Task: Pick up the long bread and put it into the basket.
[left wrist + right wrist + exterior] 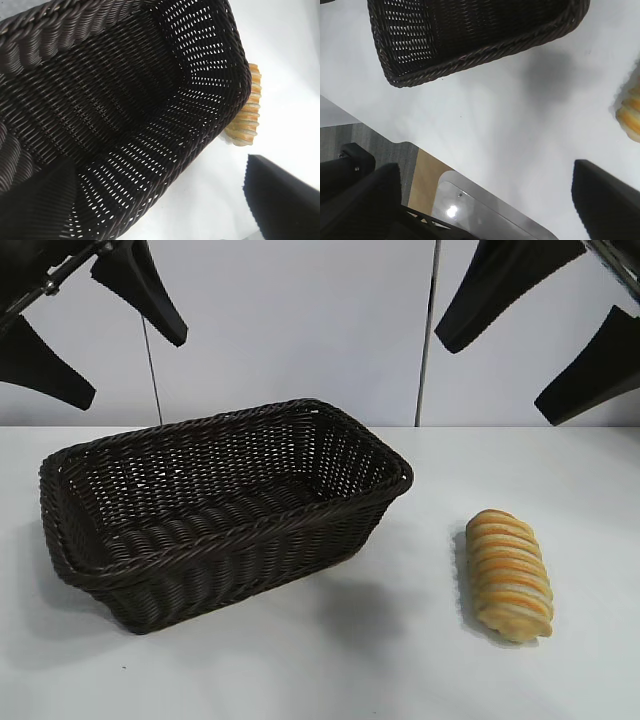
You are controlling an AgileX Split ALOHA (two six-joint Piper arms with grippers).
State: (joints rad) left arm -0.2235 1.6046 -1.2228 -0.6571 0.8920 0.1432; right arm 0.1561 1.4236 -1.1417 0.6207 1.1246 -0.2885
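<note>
The long bread (pixel 509 575) lies flat on the white tabletop (pixel 320 660), right of the basket (pixel 215 540) and apart from it, one end toward the camera. Nothing touches it. The basket sits left of centre, angled, with nothing inside.

The tabletop is plain white and matte, with soft shadows under the basket and beside the loaf. Behind it stands a pale wall with two thin dark vertical lines.

The left claw (pixel 95 330) hangs high at the upper left, above and behind the basket, fingers spread wide, holding nothing. The right claw (pixel 545 335) hangs high at the upper right, above and behind the loaf, also spread wide and empty.

The left wrist view looks straight down into the basket (pixel 125 115): open weave floor and walls with light coming through the gaps, and the bread (pixel 245 115) peeking out past one corner of the rim. Dark fingertips (pixel 285 195) frame the shot.

The right wrist view shows what the others miss: the tabletop edge, a wood-coloured strip (pixel 427 175), grey floor (pixel 365 135) beyond, and a glossy pale plate (pixel 480 210) with a light glare. The basket corner (pixel 470 35) and just a sliver of the loaf (pixel 630 112) are at the frame edges.
</note>
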